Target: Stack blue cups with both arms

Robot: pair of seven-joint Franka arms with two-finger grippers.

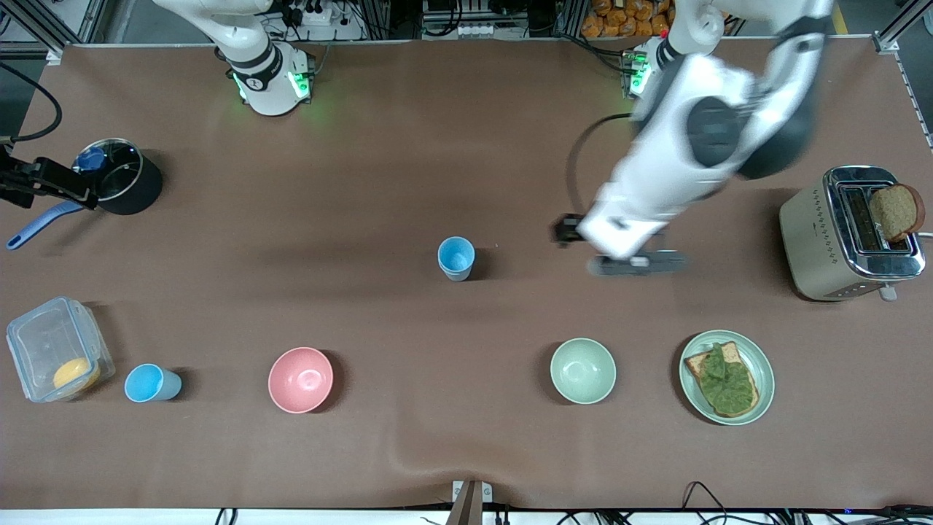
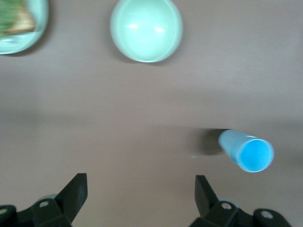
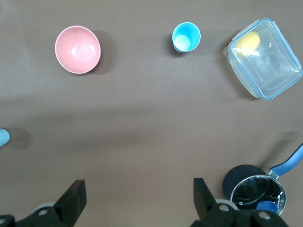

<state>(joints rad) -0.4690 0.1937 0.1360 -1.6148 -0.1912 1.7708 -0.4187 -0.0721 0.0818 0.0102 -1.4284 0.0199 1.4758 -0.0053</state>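
Two blue cups stand upright on the brown table. One cup (image 1: 455, 258) is at the table's middle; it also shows in the left wrist view (image 2: 246, 151) and at the edge of the right wrist view (image 3: 3, 138). The other cup (image 1: 151, 383) stands beside a clear container, toward the right arm's end; it shows in the right wrist view (image 3: 186, 37). My left gripper (image 1: 638, 263) (image 2: 140, 189) is open and empty, over bare table beside the middle cup. My right gripper (image 3: 139, 194) is open and empty, high over bare table; it is at the left edge of the front view.
A pink bowl (image 1: 300, 379), a pale green bowl (image 1: 582, 370) and a plate with toast (image 1: 758, 357) line the near side. A clear container (image 1: 55, 350), a black pot (image 1: 120, 177) and a toaster (image 1: 838, 240) stand at the table's ends.
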